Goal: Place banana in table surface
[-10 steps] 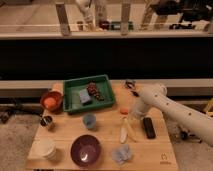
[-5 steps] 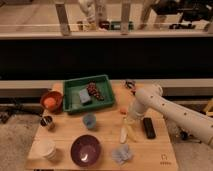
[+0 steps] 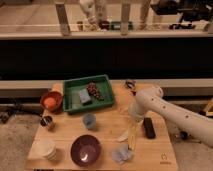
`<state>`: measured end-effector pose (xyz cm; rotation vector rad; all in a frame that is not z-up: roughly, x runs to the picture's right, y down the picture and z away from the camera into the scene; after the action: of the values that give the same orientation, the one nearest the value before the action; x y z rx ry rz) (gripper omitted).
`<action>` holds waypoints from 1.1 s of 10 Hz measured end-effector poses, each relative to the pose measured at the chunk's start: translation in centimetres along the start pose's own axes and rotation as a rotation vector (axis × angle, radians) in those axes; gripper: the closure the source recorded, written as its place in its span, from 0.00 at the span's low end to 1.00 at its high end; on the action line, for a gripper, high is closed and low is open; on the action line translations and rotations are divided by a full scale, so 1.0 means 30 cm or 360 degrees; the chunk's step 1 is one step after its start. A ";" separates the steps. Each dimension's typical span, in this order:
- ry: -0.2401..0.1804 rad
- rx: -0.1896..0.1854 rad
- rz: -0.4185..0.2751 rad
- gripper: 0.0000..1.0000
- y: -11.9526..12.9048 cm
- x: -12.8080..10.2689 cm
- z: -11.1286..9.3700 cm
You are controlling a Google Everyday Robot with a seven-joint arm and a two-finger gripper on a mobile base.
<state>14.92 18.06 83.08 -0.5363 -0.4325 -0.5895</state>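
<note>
The gripper (image 3: 131, 116) sits over the table (image 3: 62, 129), at the far end of the banana (image 3: 133, 136). I cannot tell if it grips the banana or not. The banana is just left of the remote (image 3: 148, 127). If it drops early, it may roll and bump the remote. Its long side runs far to near, one tip toward the front edge.

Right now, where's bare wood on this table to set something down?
Near right corner of the table surface, below the black remote, right of the grey cloth. Also between the small can, blue cup and purple bowl. Crowded around the banana, with the claw just behind it.
</note>
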 end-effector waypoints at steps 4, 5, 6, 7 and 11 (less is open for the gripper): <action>0.0027 -0.0084 -0.0084 0.20 0.033 -0.006 0.049; 0.0026 -0.0095 -0.0085 0.20 0.047 -0.002 0.071; 0.0023 -0.0106 -0.0084 0.21 0.062 0.003 0.098; 0.0018 -0.0112 -0.0077 0.28 0.073 0.006 0.110; -0.0009 -0.0100 -0.0060 0.67 0.081 0.010 0.112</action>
<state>15.90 21.61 85.00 -0.5909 -0.4310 -0.6395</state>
